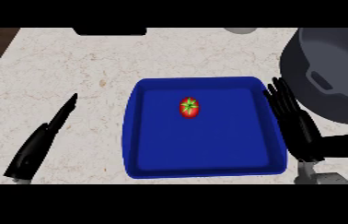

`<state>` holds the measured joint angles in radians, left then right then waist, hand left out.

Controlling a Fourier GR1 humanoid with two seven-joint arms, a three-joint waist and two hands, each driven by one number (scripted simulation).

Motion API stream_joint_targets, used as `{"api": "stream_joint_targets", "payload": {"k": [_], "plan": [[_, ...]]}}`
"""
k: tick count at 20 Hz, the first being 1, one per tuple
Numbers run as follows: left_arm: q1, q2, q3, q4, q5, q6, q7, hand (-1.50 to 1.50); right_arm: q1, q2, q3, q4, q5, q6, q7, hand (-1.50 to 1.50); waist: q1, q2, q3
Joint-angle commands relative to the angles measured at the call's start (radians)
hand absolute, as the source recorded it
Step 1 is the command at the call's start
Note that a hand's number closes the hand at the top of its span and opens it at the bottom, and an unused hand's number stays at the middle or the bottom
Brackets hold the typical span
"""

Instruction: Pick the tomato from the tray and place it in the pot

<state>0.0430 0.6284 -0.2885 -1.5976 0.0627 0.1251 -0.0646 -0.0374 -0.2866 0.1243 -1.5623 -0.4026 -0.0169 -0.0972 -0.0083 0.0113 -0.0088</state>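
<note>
A pale speckled stone surface is seen from steeply above. In the middle lies a deep blue rectangular tray, and a small red tomato with a green star-shaped stalk sits on the tray floor, a little above its centre, touching neither wall. At the upper right a large dark grey pot with a side handle is partly cut off by the edge. The right robot hand lies just beside the tray's right wall, between tray and pot, fingers straight and spread, pointing away, holding nothing. The left robot hand rests at the lower left, well apart from the tray, fingers straight and pressed together, empty.
</note>
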Motion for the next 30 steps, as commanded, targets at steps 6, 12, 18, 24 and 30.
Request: {"api": "stream_joint_targets", "payload": {"k": [6,12,18,24,30], "plan": [[0.024,-0.043,0.179,0.072,0.084,0.139,0.076,0.0,0.197,0.111,-0.074,0.058,0.208,-0.574,0.208,1.5,-0.029,-0.012,-0.004],[0.038,-0.07,0.167,0.066,0.114,0.13,0.109,0.0,0.234,-0.043,-0.013,0.044,0.675,-0.872,0.145,-1.5,-0.006,-0.015,-0.008],[0.02,-0.074,0.169,0.046,0.113,0.14,0.144,0.0,0.329,0.115,0.187,-0.028,0.972,-1.014,0.325,-1.5,0.009,-0.011,-0.004],[-0.003,-0.076,0.157,0.051,0.099,0.137,0.151,0.0,0.287,0.184,0.224,-0.041,1.198,-0.826,0.606,-1.5,0.032,-0.001,-0.006],[-0.04,-0.079,0.154,0.064,0.097,0.127,0.161,0.0,0.14,0.216,0.242,-0.054,1.316,-0.491,0.936,-1.5,0.048,0.003,-0.005]]}}
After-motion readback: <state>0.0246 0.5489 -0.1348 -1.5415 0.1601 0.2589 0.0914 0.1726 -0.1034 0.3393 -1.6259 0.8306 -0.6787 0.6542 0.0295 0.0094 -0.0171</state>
